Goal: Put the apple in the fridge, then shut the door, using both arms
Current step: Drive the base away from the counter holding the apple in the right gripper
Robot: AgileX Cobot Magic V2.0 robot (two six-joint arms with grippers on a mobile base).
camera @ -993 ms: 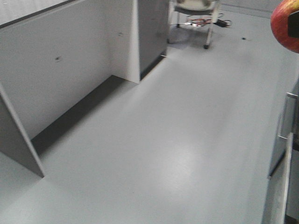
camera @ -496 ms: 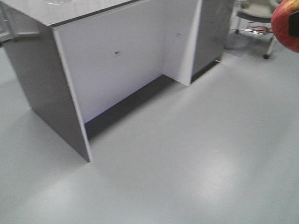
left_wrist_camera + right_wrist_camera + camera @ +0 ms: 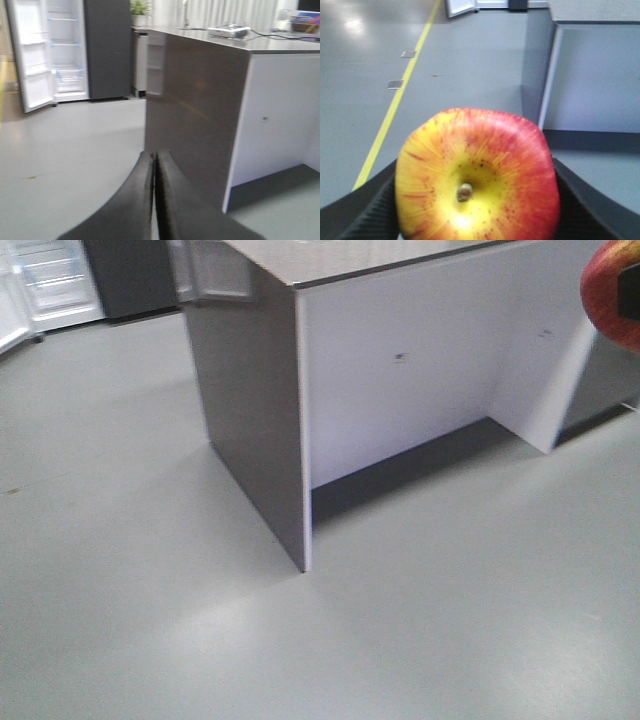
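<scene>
The apple [image 3: 477, 175], red with a yellow patch round its stem dimple, fills the right wrist view, and my right gripper [image 3: 477, 205] is shut on it, black fingers [image 3: 365, 215] pressing both flanks. It also shows at the top right of the front view, apple [image 3: 612, 290]. Far off at the top left stands the fridge [image 3: 60, 280], white inside. In the left wrist view the fridge [image 3: 67, 50] stands open, its door [image 3: 32, 65] swung out to the left, white inner face showing. My left gripper [image 3: 154, 156] is shut on nothing, about level with the counter top.
A dark grey-sided, white-fronted counter [image 3: 400, 370] stands to the right of the open way to the fridge, its corner [image 3: 200, 115] close ahead of the left gripper. Small items and cables [image 3: 227, 31] lie on its top. A yellow floor line [image 3: 395, 105] runs along the left. Grey floor [image 3: 120, 490] stretches towards the fridge.
The front view has swung left: the counter slid right across the frame and the fridge came into view at the top left. The apple stays in the right gripper.
</scene>
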